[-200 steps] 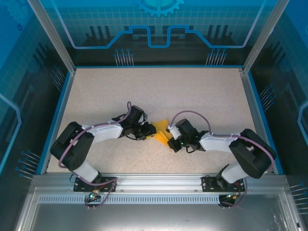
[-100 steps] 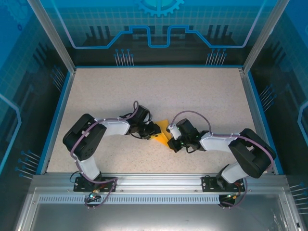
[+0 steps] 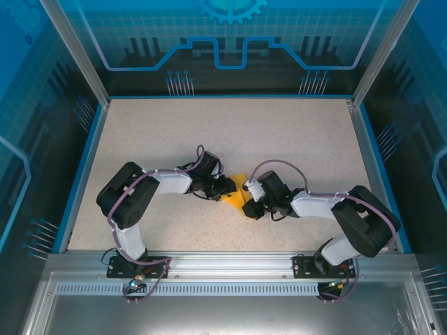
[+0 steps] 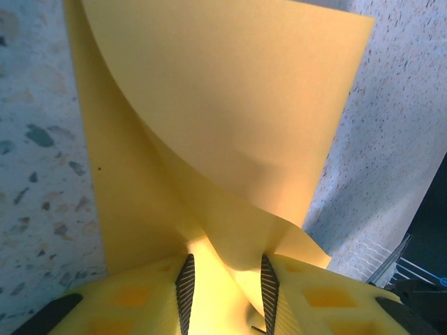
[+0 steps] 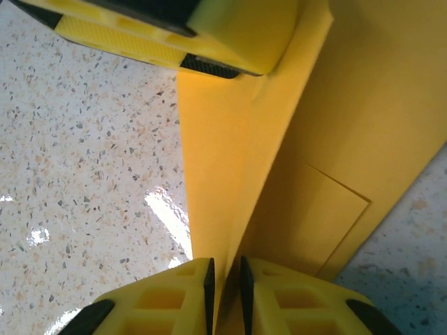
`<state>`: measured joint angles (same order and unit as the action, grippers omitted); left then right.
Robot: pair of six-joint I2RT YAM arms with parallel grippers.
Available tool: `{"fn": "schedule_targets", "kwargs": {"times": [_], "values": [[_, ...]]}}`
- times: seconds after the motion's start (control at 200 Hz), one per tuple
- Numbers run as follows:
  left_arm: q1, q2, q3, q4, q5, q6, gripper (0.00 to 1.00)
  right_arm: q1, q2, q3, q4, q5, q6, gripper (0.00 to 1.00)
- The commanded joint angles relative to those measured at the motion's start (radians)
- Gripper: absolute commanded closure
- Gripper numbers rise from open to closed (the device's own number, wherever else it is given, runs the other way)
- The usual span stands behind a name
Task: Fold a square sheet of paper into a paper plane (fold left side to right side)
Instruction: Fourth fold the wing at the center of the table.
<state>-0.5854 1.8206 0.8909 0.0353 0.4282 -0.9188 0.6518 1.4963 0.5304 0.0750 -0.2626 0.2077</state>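
The orange-yellow sheet of paper (image 3: 237, 185), partly folded, lies on the speckled table between both grippers. My left gripper (image 3: 225, 190) reaches it from the left. In the left wrist view a lifted side of the paper (image 4: 230, 105) curls over, and its bend sits loosely between the spread jaws of the left gripper (image 4: 227, 269). My right gripper (image 3: 250, 202) meets the paper from the right. Its jaws stand slightly open around a raised crease of the paper (image 5: 349, 105), with a thin dark gap beside the right gripper (image 5: 225, 269) pad. A left finger (image 5: 209, 28) rests on the paper's far end.
The speckled table (image 3: 230, 132) is ringed by a blue rim (image 3: 82, 167) and transparent walls. Both arms lie low across the near half, elbows out towards the sides. A metal rail (image 3: 230, 269) with the arm bases runs along the near edge.
The left arm has drawn in and its gripper has slid right over the paper. The right gripper has stayed in place and its jaws have eased apart.
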Motion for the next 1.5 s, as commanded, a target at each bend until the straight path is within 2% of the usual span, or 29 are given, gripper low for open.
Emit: {"fn": "schedule_targets", "kwargs": {"times": [0.0, 0.26, 0.375, 0.61, 0.895, 1.075, 1.311, 1.496], "values": [[-0.004, 0.021, 0.023, -0.025, 0.009, 0.000, 0.66, -0.045, -0.022, 0.013, -0.062, -0.075, 0.014, 0.75], [-0.006, 0.022, 0.017, -0.026, 0.007, 0.001, 0.66, -0.142, -0.060, 0.053, -0.057, -0.257, 0.074, 0.60], [-0.005, 0.021, 0.016, -0.025, 0.007, 0.001, 0.66, -0.164, -0.019, 0.092, -0.066, -0.307, 0.095, 0.59], [-0.006, 0.018, 0.016, -0.027, 0.007, 0.002, 0.66, -0.143, 0.005, 0.115, -0.159, -0.197, 0.049, 0.59], [-0.004, 0.010, 0.014, -0.026, 0.007, 0.006, 0.65, -0.081, 0.055, 0.134, -0.187, -0.149, 0.049, 0.60], [-0.005, 0.002, 0.010, -0.019, 0.010, 0.003, 0.65, -0.069, 0.085, 0.155, -0.199, -0.150, 0.048, 0.69], [-0.005, -0.047, -0.002, -0.029, 0.009, 0.007, 0.64, -0.080, 0.097, 0.150, -0.184, -0.188, 0.061, 0.91], [-0.010, -0.041, -0.004, -0.018, 0.014, -0.002, 0.64, -0.096, 0.101, 0.131, -0.148, -0.232, 0.075, 0.96]]}}
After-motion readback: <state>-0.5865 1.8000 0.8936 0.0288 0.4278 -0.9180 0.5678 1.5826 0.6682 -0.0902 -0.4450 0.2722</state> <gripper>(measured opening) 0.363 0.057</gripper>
